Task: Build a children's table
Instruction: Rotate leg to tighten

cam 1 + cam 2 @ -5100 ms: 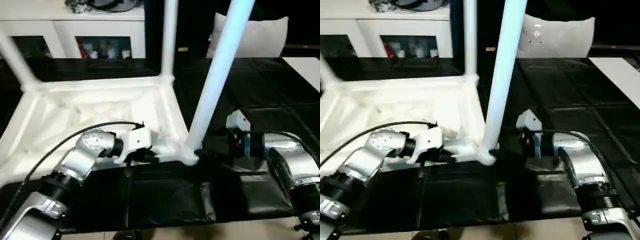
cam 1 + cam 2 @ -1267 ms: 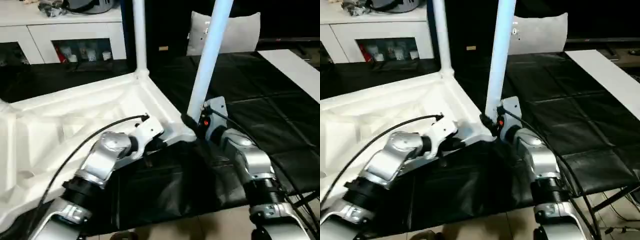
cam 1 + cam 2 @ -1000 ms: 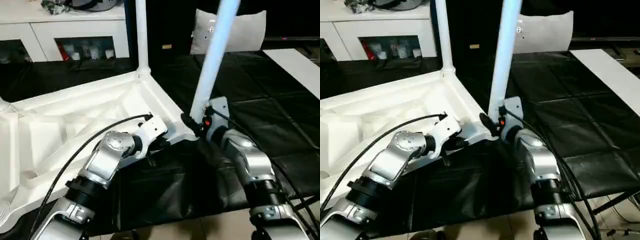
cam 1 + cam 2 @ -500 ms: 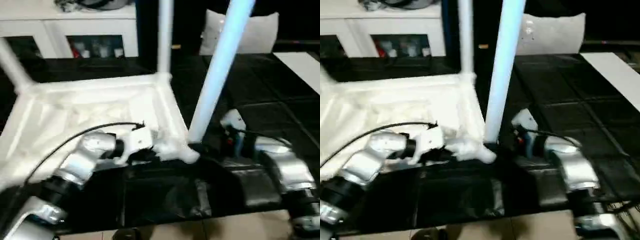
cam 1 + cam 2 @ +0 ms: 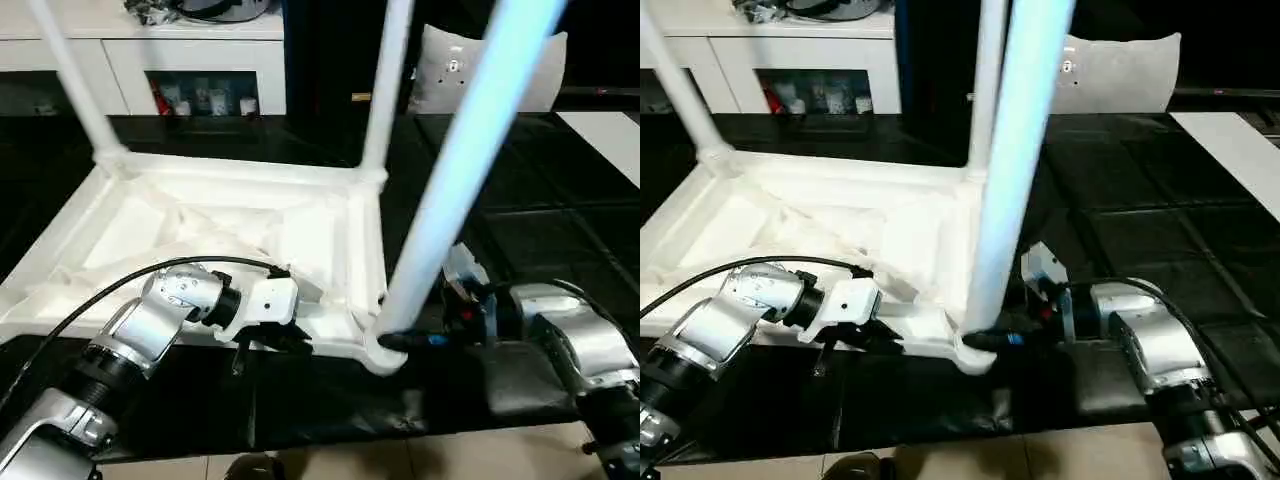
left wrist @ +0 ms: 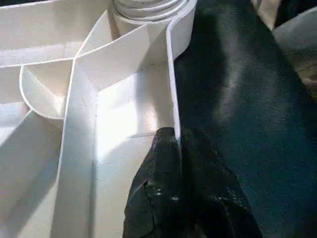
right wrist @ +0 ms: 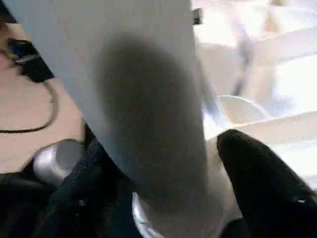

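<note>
White upturned children's table (image 5: 220, 225) | left gripper (image 6: 173, 144) pinches its near rim | right gripper (image 7: 163, 188) straddles near-corner leg (image 5: 450, 190), grip unclear

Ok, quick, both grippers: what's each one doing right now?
Left gripper: shut on the tabletop's rim.
Right gripper: fingers either side of the near leg at its base; whether it is gripping cannot be told.

Head stereo pair: high, facing forward and down over both forearms; the two eyes share the upturned table (image 5: 230, 220), its legs and the cabinet (image 5: 190, 60) at 11 o'clock.
Left wrist camera: very near, looking along black fingers (image 6: 163, 198) at the table rim.
Right wrist camera: very near, facing a leg (image 7: 143, 99) between its fingers (image 7: 262, 183); this leg stands just right of centre in the head views.
</note>
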`<state>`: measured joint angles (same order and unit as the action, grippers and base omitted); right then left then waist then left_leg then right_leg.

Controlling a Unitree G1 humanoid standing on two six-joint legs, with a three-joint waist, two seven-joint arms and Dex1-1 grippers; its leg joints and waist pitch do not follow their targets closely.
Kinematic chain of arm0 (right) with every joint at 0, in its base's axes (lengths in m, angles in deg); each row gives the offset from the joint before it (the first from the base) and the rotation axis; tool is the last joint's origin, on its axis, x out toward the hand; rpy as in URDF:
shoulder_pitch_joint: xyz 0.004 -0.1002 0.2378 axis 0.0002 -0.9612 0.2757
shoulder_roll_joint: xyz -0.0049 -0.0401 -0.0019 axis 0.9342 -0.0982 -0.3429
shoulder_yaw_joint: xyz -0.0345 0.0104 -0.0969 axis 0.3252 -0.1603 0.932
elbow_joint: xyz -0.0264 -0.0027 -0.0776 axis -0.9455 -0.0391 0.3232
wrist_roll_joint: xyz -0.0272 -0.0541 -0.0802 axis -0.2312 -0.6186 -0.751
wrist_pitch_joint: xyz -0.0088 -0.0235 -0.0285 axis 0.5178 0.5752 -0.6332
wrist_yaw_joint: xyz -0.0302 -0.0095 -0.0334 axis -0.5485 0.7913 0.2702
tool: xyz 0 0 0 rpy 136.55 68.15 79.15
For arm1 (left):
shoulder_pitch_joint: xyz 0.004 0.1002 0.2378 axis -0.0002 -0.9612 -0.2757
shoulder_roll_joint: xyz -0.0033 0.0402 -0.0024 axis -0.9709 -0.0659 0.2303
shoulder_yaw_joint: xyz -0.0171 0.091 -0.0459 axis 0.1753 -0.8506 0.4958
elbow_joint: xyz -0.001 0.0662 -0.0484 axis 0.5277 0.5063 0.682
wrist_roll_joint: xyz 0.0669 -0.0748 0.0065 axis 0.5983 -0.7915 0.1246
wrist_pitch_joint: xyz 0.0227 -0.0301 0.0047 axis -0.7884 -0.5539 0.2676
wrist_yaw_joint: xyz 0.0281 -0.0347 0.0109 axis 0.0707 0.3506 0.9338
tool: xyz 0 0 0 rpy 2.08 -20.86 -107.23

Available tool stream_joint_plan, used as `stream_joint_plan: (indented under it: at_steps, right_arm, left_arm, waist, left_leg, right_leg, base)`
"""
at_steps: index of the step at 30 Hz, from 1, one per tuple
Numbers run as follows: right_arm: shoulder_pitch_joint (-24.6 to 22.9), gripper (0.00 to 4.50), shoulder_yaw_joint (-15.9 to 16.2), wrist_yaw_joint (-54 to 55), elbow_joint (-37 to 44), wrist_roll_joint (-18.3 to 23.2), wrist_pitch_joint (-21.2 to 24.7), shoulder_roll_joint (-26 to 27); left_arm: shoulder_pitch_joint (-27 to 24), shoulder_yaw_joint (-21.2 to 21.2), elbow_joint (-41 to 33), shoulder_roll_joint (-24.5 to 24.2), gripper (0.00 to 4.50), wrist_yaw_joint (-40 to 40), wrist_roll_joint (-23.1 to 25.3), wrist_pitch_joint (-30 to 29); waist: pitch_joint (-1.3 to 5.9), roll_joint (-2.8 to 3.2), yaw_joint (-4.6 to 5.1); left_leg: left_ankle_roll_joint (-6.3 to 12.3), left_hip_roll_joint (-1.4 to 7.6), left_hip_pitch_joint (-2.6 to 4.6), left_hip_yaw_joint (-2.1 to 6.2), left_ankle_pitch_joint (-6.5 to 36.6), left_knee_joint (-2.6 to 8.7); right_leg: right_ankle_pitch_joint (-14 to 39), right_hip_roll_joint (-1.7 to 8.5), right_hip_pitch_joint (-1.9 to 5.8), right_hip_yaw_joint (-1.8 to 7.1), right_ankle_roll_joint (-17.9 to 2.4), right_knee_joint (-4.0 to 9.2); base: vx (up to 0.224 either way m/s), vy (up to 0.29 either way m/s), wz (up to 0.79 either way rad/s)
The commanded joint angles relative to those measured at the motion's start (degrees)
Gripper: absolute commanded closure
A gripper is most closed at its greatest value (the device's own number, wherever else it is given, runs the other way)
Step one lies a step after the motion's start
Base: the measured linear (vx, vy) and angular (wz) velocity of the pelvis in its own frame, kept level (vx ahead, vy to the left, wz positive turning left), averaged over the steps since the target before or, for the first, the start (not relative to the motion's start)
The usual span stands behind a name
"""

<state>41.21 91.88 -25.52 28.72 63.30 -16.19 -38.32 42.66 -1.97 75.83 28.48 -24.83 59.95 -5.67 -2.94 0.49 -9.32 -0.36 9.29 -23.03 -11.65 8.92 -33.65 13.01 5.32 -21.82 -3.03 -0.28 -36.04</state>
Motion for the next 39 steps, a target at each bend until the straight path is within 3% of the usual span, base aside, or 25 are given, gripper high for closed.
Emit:
stream_joint_plan:
  at_steps: [1, 7, 13, 14, 16, 17, 19, 20, 23, 25, 27, 29, 30, 35, 39]
  right_arm:
    - [-0.04, 1.70, 0.54, -1.13, 1.25, 0.91, 0.79, -0.70]
    - [-1.02, 2.22, 1.33, -1.95, 3.13, 1.80, 2.42, -1.15]
    - [-1.48, 2.33, 0.30, 4.58, 4.13, 2.31, 5.95, 2.24]
    - [-0.96, 2.33, -0.46, 9.80, 2.73, 0.63, 4.85, 4.54]
    - [-0.66, 2.33, -0.87, 12.62, 1.88, -0.41, 3.84, 5.79]
    - [1.13, 2.36, -3.09, 23.18, -1.32, -2.84, 3.56, 10.11]
    - [2.06, 2.40, -4.13, 28.46, -2.81, -4.01, 3.67, 12.10]
    - [2.96, 2.41, -4.99, 33.39, -4.11, -5.03, 4.43, 14.04]
    - [3.62, 2.45, -5.62, 38.25, -4.90, -6.33, 4.97, 16.01]
    - [5.20, 2.45, -7.23, 49.28, -7.33, -8.93, 5.07, 20.40]
    - [5.67, 2.45, -7.57, 52.53, -8.58, -9.87, 2.58, 22.69]
    - [5.61, 2.45, -6.88, 50.88, -8.77, -9.65, 0.69, 23.47]
    - [5.55, 1.94, -6.61, 50.30, -8.66, -9.67, 0.65, 23.32]
    - [4.18, 1.52, -6.45, 46.06, -6.23, -8.32, -0.14, 21.84]
    - [2.15, 1.21, -5.84, 39.00, -4.22, -7.42, -2.80, 17.82]
  left_arm:
    - [0.95, -2.12, -0.24, 0.36, 4.50, -1.77, 0.98, 1.61]
    - [1.03, -1.76, 1.59, 1.27, 4.50, -1.29, 0.45, 1.54]
    - [0.18, -0.44, -0.15, 2.09, 4.50, -0.12, -1.25, -3.53]
    - [-0.04, 0.26, -0.98, 2.80, 4.50, 1.38, -1.64, -5.90]
    - [-0.12, 0.65, -1.33, 3.23, 4.50, 2.31, -1.77, -7.05]
    - [-0.36, 1.54, -2.71, 4.83, 4.50, 5.71, -1.67, -10.88]
    - [-0.52, 2.07, -3.50, 6.07, 4.50, 8.02, -1.65, -12.86]
    - [-0.65, 2.78, -4.38, 7.77, 4.50, 10.98, -1.68, -15.20]
    - [-0.55, 3.64, -5.07, 10.02, 4.50, 15.03, -1.15, -17.87]
    - [0.03, 4.99, -5.50, 15.40, 4.50, 24.00, 0.89, -22.66]
    - [0.19, 4.67, -5.61, 17.85, 4.50, 27.99, 2.88, -24.39]
    - [0.60, 4.59, -4.93, 19.90, 4.50, 31.31, 4.26, -25.02]
    - [0.77, 4.61, -4.67, 20.09, 4.50, 31.72, 4.45, -24.90]
    - [1.31, 4.95, -3.95, 18.34, 4.50, 32.13, 5.22, -24.11]
    - [0.85, 4.92, -2.90, 15.69, 4.50, 30.15, 6.32, -20.42]
  waist:
    - [3.71, 0.13, 0.27]
    - [3.72, 0.06, -0.11]
    - [3.63, 0.15, -0.05]
    - [3.50, 0.37, 0.14]
    - [3.17, 0.20, 0.81]
    - [3.00, 0.17, 1.48]
    - [2.94, 0.28, 2.44]
    - [2.88, 0.35, 3.22]
    - [3.11, 0.35, 4.29]
    - [3.12, 0.23, 4.76]
    - [3.22, -0.02, 4.80]
    - [3.18, -0.12, 4.64]
    - [3.21, -0.12, 4.43]
    - [3.54, 0.27, 3.84]
    - [3.62, 0.39, 3.71]
  left_leg:
    - [-0.59, 4.65, 2.38, 2.11, 17.03, 4.38]
    - [-1.10, 4.70, 2.54, 2.08, 16.87, 4.38]
    - [-1.27, 4.58, 2.30, 2.21, 17.04, 4.51]
    - [-1.85, 4.51, 2.36, 2.26, 18.34, 4.59]
    - [-3.41, 4.39, 2.49, 2.49, 21.62, 4.81]
    - [-4.56, 4.39, 2.59, 2.65, 23.27, 4.90]
    - [-5.66, 4.18, 2.03, 3.40, 24.75, 5.29]
    - [-6.58, 4.26, 2.22, 3.53, 25.90, 5.51]
    - [-6.87, 4.18, 2.47, 3.46, 26.91, 5.51]
    - [-6.07, 4.16, 2.11, 3.07, 24.25, 5.55]
    - [-5.34, 3.89, 2.59, 2.85, 23.46, 5.04]
    - [-3.83, 3.83, 2.50, 2.64, 21.98, 4.79]
    - [-2.97, 3.87, 2.41, 2.55, 20.75, 4.81]
    - [-1.51, 3.88, 2.27, 2.36, 16.97, 4.89]
    - [-1.18, 3.97, 2.29, 2.40, 17.00, 4.86]
  right_leg:
    - [6.31, 4.21, 1.25, 2.42, -13.42, 4.21]
    - [6.71, 4.25, 1.17, 2.47, -13.18, 4.22]
    - [7.91, 4.29, 1.16, 2.42, -13.02, 4.26]
    - [9.85, 4.40, 1.07, 2.49, -12.80, 4.49]
    - [15.63, 4.71, 0.83, 2.58, -11.94, 4.94]
    - [19.42, 4.87, 0.61, 2.66, -11.16, 5.18]
    - [24.98, 5.11, 1.07, 2.33, -9.20, 5.45]
    - [25.23, 4.79, 0.82, 2.22, -8.57, 5.52]
    - [21.15, 4.43, 0.70, 2.28, -8.86, 5.58]
    - [16.17, 4.18, 0.83, 2.48, -9.97, 5.19]
    - [17.63, 4.47, 0.67, 2.47, -9.89, 5.74]
    - [17.86, 4.41, 0.69, 2.63, -9.29, 6.20]
    - [16.76, 4.23, 0.88, 2.64, -9.07, 6.20]
    - [9.93, 3.66, 1.34, 2.40, -10.11, 5.62]
    - [7.49, 3.66, 1.50, 2.29, -10.62, 5.51]
  base:
    - [0.000, 0.000, 0.00]
    - [0.000, 0.000, 0.00]
    - [0.000, 0.000, 0.00]
    - [0.000, 0.000, 0.00]
    - [0.000, 0.000, 0.00]
    - [0.000, 0.000, 0.00]
    - [-0.017, 0.005, -0.09]
    - [-0.034, 0.010, -0.18]
    - [0.000, 0.000, 0.00]
    - [0.000, 0.000, 0.00]
    - [0.000, 0.000, 0.00]
    - [0.000, 0.000, 0.00]
    - [0.000, 0.000, 0.00]
    - [0.000, 0.000, 0.00]
    - [0.000, 0.000, 0.00]
